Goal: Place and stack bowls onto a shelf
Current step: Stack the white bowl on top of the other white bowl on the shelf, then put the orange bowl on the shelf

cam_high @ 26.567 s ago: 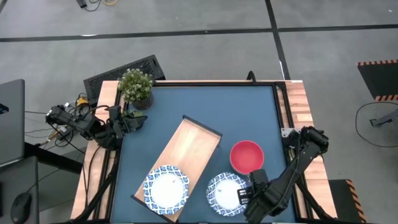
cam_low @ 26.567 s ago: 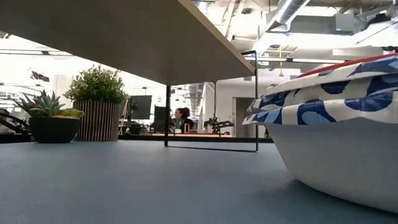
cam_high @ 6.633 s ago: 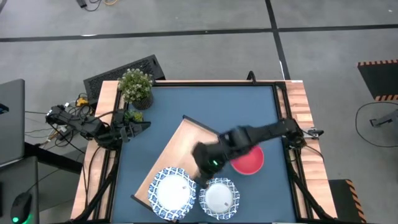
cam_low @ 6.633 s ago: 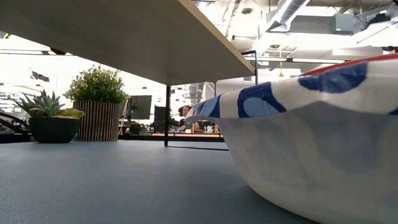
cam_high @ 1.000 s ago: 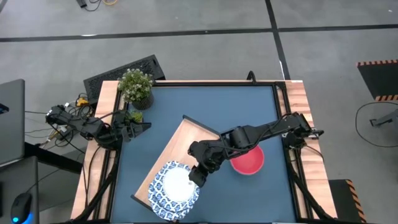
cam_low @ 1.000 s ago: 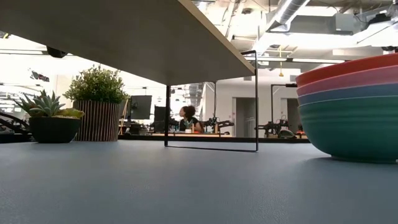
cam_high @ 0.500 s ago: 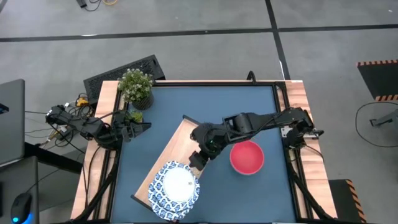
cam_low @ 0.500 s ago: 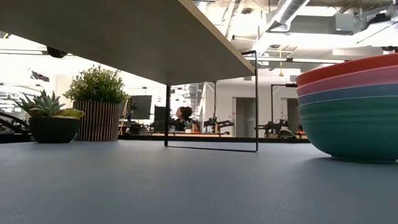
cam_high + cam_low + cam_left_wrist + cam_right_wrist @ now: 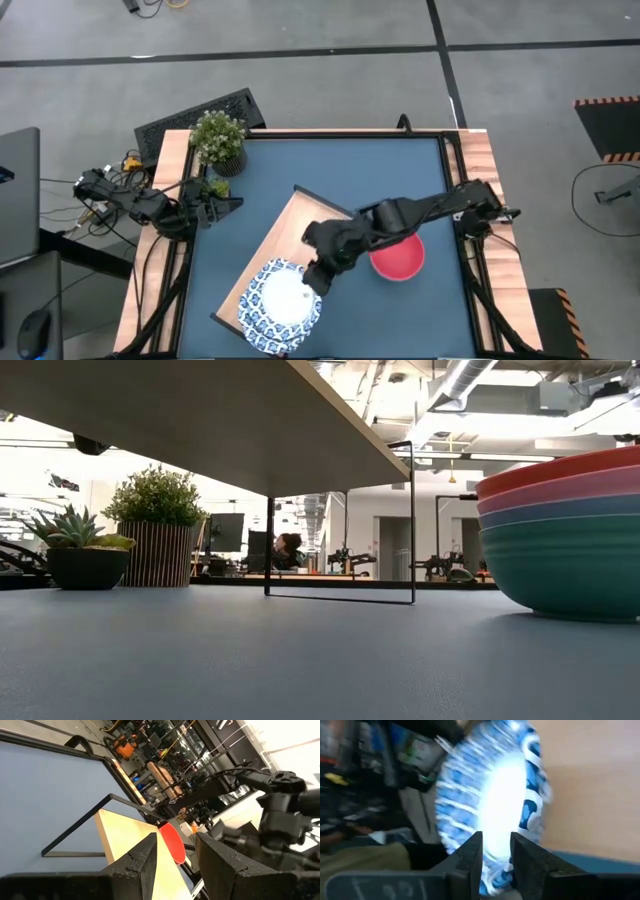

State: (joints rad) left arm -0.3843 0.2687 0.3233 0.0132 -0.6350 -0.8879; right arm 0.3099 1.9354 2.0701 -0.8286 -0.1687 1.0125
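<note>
1. The blue-and-white bowls [image 9: 282,299] sit piled on the shelf [image 9: 300,235], at the shelf end closest to the table's front edge. They look like more than one bowl, one inside the other, but I cannot count them. This part of the job is not quite done.

2. The stack of plain bowls [image 9: 398,252] is not on the shelf yet. It stands on the dark blue table [image 9: 330,165], just beside the shelf, toward the table's right edge. From above only the red top bowl shows. From table height you see red, pink, grey-blue and green bowls [image 9: 565,535] nested together.

3. The right gripper [image 9: 316,276] hangs over the shelf, right next to the blue-and-white pile. Its fingers [image 9: 470,855] have a small gap between them and hold the pile's rim.

4. The left gripper [image 9: 222,197] waits at the table's left edge, near the small plant [image 9: 218,137]. Its fingers [image 9: 145,860] are apart and empty.

5. What is left, I think: finish placing the blue-and-white pile, then lift the plain bowls onto the bare part of the shelf.
</note>
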